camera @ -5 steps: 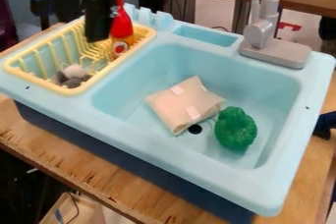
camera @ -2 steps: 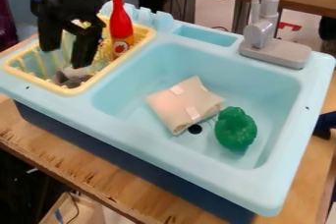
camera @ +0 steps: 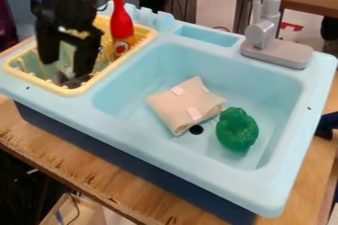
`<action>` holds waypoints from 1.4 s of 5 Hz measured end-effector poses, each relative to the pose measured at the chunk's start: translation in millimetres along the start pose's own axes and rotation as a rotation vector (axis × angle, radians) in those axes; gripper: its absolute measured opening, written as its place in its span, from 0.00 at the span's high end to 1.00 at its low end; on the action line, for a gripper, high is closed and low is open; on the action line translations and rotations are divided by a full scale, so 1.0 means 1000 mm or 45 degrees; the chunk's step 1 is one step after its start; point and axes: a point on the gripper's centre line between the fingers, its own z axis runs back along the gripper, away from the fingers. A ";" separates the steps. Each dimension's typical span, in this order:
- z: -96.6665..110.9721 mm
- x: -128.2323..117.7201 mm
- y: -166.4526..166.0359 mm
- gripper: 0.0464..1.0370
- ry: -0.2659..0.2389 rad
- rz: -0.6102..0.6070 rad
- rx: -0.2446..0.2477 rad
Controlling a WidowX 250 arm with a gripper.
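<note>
The gripper (camera: 64, 68) hangs open over the yellow dish rack (camera: 20, 76) at the upper left, its two fingers apart and low inside the rack. Between and just below the fingertips lies a small grey and white object (camera: 68, 80), partly covered by the right finger; whether they touch I cannot tell. A red-topped bottle (camera: 121, 24) stands upright at the rack's right side, to the right of the gripper.
In the light blue sink (camera: 125, 87) lie a folded beige cloth (camera: 186, 104) and a green pepper-like toy (camera: 237, 129), close beside each other near the drain. A grey faucet (camera: 267, 39) rises at the back right corner.
The gripper has come in from beside the bottle, first left and down with its fingers spread, then lower into the rack over the grey and white object.
</note>
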 end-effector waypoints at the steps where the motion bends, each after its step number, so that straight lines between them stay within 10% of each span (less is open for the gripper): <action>1: -0.012 0.000 -0.003 0.04 -0.055 0.036 -0.101; 2: -0.016 0.001 -0.008 0.09 -0.099 0.077 -0.126; 4: -0.012 0.000 -0.010 0.51 -0.100 0.102 -0.127; 7: 0.110 -0.033 -0.049 0.59 -0.438 -0.054 0.199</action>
